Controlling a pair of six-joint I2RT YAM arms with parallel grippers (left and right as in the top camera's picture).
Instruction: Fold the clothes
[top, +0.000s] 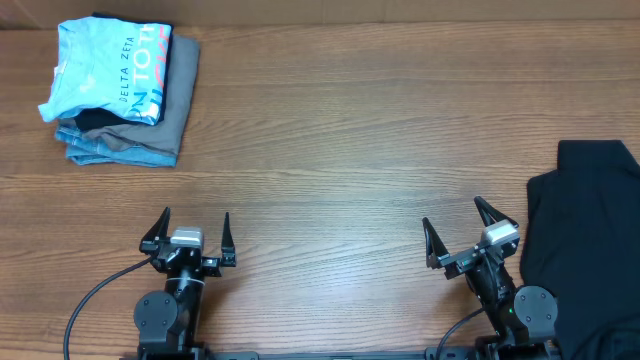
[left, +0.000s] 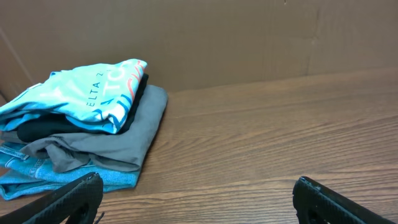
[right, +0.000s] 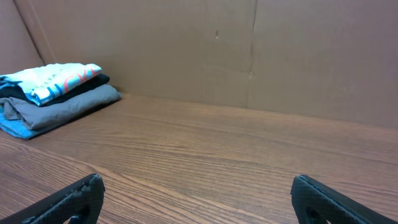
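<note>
Sky-blue T-shirt (top: 100, 70) folded, black garment (top: 588, 235) lying loose

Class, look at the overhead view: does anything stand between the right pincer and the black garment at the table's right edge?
Nothing visible does. The right pincer, open, sits just beside the black garment, with only bare wooden table between them.

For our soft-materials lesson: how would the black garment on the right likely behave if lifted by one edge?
The black garment lies in loose, uneven folds, so it is probably floppy and would drape, not hold shape. It looks thin, so likely light. Pushed across the wooden table, it would probably bunch rather than roll.
</note>
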